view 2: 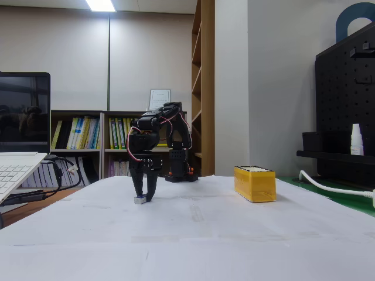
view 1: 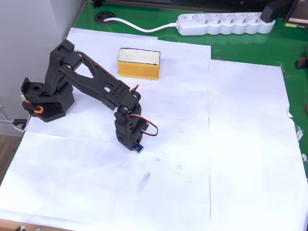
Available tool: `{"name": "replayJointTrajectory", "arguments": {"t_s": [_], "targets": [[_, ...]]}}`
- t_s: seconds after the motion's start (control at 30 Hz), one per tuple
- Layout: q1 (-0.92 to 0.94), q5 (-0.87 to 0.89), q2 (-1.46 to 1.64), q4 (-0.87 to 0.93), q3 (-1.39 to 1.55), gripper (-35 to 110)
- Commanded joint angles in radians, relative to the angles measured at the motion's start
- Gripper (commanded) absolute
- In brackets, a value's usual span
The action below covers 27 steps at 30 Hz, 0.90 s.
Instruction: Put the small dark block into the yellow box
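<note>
Small dark block [view 2: 140,199] is sitting low on the white paper of the worktop [view 1: 231,159], right at the tips of the gripper [view 2: 144,196]. In the overhead view the block's blue end [view 1: 138,148] is poking out just below the black gripper body. Fingers [view 2: 151,186] are pointing straight down and are drawn narrow around the block; whether it is gripped firmly or only bracketed is hard to tell, and the block looks to be touching the paper or barely off it.

Farther back, the yellow box [view 1: 138,63] is lying flat, cream top up, well apart from the gripper. In the overhead view it is lying up and slightly right of the gripper, long axis running left-right. My reading: the carry will be going back across the paper toward the box.
</note>
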Motion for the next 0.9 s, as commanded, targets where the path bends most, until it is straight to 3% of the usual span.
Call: {"name": "replayJointTrajectory", "arguments": {"t_s": [0.0,0.37,0.5,0.73,0.87], "targets": [[0.017,-0.011,-0.060,0.014,0.009,0],[0.025,0.117,-0.377,0.143,0.143,0],[0.026,0.120,-0.423,0.319,0.324,0],[-0.124,0.152,-0.428,0.795,0.773,0],[-0.273,0.219,-0.522,0.821,0.773,0]]}}
